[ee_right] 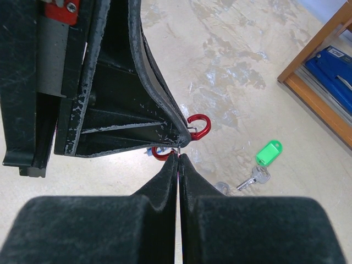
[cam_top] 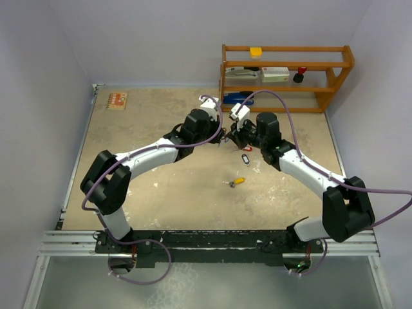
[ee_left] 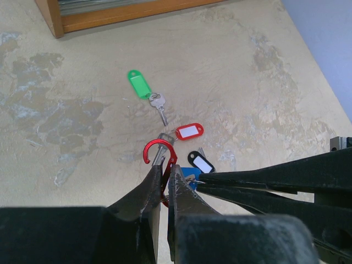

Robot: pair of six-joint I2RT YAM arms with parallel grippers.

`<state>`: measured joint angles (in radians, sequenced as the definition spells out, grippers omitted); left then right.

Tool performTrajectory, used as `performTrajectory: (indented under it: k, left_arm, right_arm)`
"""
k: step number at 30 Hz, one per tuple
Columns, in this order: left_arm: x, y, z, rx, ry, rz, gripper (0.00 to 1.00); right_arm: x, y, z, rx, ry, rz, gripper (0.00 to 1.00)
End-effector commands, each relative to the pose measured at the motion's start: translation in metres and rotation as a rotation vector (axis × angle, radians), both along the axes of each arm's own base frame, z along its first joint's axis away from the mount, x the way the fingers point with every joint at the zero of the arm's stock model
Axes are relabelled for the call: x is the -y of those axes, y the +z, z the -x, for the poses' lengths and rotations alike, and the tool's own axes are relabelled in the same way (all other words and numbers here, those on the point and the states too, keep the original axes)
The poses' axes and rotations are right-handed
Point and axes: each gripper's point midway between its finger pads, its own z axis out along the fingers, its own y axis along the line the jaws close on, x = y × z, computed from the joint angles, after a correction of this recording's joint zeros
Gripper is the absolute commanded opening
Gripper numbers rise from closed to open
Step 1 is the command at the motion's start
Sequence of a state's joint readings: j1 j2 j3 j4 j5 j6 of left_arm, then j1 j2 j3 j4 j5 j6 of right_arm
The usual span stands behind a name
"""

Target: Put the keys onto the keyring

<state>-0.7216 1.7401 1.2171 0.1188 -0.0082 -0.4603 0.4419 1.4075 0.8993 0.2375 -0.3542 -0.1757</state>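
1. Nearest the arm bases, a yellow-tagged key (cam_top: 238, 181) lies alone near the middle of the tabletop (cam_top: 161, 193), well apart from both pincers.
2. Farther on, the left pincer (ee_left: 166, 169) is closed on the red keyring (ee_left: 159, 149). The curved end of the keyring sticks out toward the far edge.
3. The right pincer (ee_left: 199, 182) comes in from the right, closed, with its tips just beside the keyring. A blue tag (ee_left: 190, 172) sits there, but I cannot tell if its key is pinched.
4. Just beyond lie a black-tagged key (ee_left: 201, 163) and a red-tagged key (ee_left: 190, 131).
5. Farthest, a green-tagged key (ee_left: 140, 84) lies toward the shelf (ee_left: 126, 14), straight ahead of the left pincer, with its blade pointing back at the keyring.
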Motion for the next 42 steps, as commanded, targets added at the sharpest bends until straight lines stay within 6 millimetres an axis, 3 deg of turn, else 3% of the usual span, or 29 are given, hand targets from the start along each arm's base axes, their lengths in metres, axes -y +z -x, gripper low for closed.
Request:
performTrajectory:
  k: [1,14,42]
  left_arm:
    - [0.002,0.042,0.0,0.085,-0.002,0.07,0.0]
    - [0.005,0.045,0.002,0.085,-0.02,0.077,0.0]
    - [0.011,0.031,0.001,0.056,-0.045,0.055,0.0]
  right_arm:
    - [0.0,0.012,-0.009,0.041,-0.013,-0.012,0.0]
    - [-0.002,0.014,-0.01,0.044,-0.007,-0.019,0.0]
    - [-0.006,0.014,-0.004,0.044,0.031,-0.02,0.0]
